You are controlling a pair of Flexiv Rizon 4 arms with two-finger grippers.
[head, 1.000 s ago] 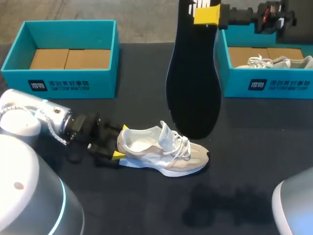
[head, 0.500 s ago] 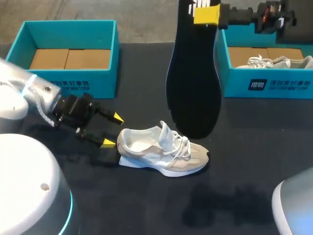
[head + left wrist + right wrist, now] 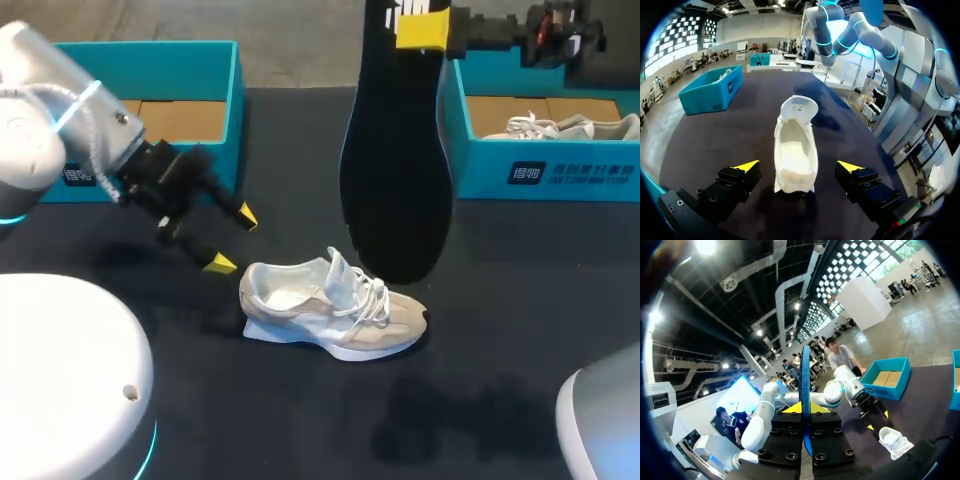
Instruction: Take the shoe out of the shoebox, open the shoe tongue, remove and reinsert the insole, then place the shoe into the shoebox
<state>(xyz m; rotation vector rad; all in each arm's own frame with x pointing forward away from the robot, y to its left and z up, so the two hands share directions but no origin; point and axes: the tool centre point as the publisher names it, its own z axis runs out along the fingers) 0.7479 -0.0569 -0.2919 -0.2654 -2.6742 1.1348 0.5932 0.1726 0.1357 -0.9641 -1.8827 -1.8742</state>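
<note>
The black table (image 3: 500, 340) carries two teal boxes at its far side. The left shoebox (image 3: 150, 175) is w/o shoe and shows only brown cardboard at the bottom. The right shoebox (image 3: 560, 172) has another shoe (image 3: 575, 126) lying in it.

The insole (image 3: 395, 180), dark and long, hangs upright in the air over the table's middle, wider end down, its lower end close above the shoe's laces in the head view. The shoe (image 3: 330, 305), beige and white, stands on its sole on the table btw. the two boxes, well apart from both. Its tongue is lifted up and the inside looks pale and bare.

The right gripper (image 3: 422, 30) is clamped on the upper end of the insole, one finger on each face. The left gripper (image 3: 232, 240) hangs near the heel, fingers wide apart, touching nothing.

Progress, by judgement: taking out, tongue opening and insole removal seem done. What is left: put the insole back in, then the shoe into a shoebox, i.e. approx. half way.
</note>
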